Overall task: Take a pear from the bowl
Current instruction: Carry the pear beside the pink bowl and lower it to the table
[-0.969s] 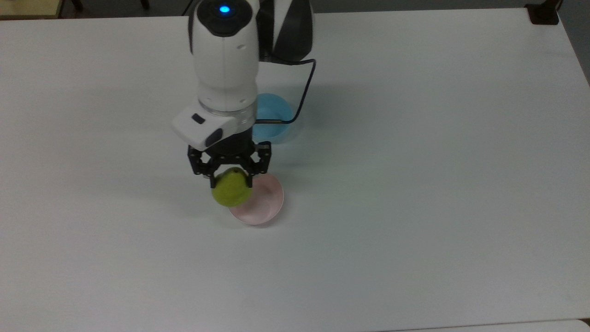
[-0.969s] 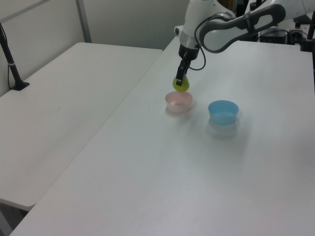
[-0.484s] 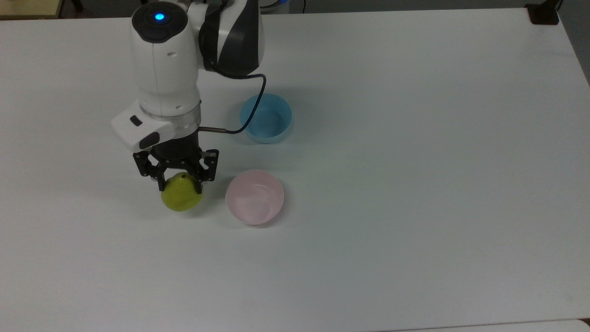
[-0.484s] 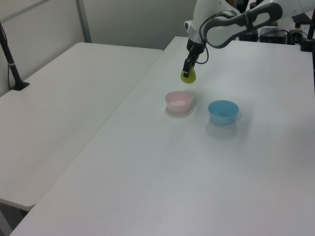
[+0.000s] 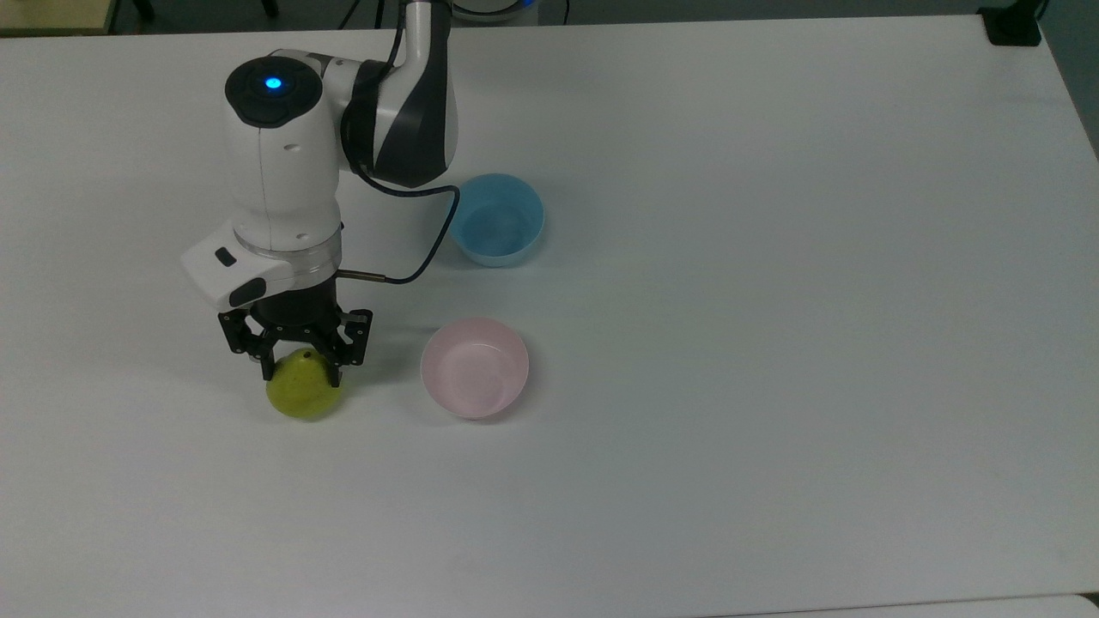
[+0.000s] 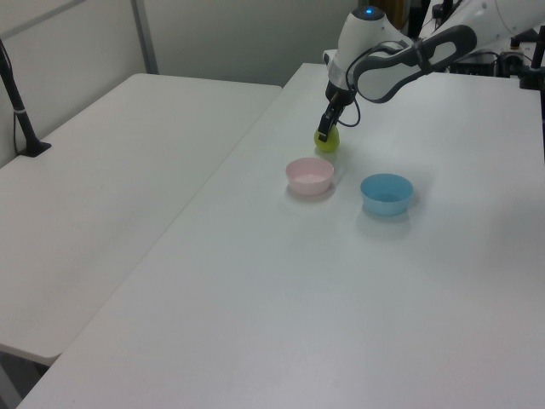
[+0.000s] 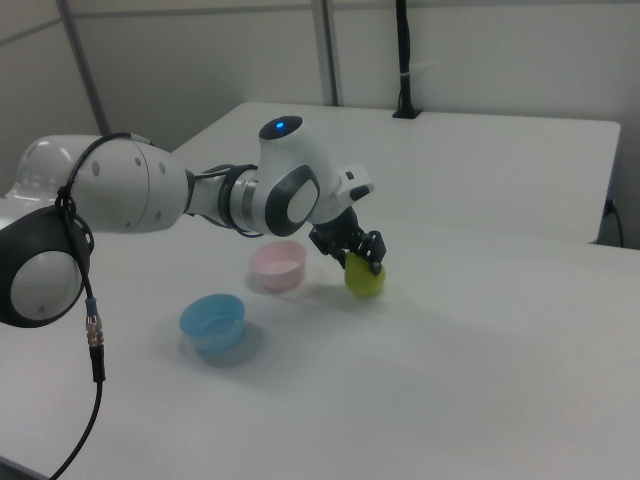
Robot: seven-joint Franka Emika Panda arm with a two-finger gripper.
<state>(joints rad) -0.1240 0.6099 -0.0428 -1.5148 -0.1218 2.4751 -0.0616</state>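
Fingers clamped on the pear, out of the pink bowl, at its 9 o'clock in the top view, low over the table. We'd hold the squeeze steady, avoid jerks; round fruit may slip.

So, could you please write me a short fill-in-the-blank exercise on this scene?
1. The gripper is shut on the ____.
2. The pink bowl holds ____.
3. In the top view, the pear is on the pink bowl's ____ side.
4. The other bowl on the table is ____ in colour.

Missing words: pear; nothing; left; blue
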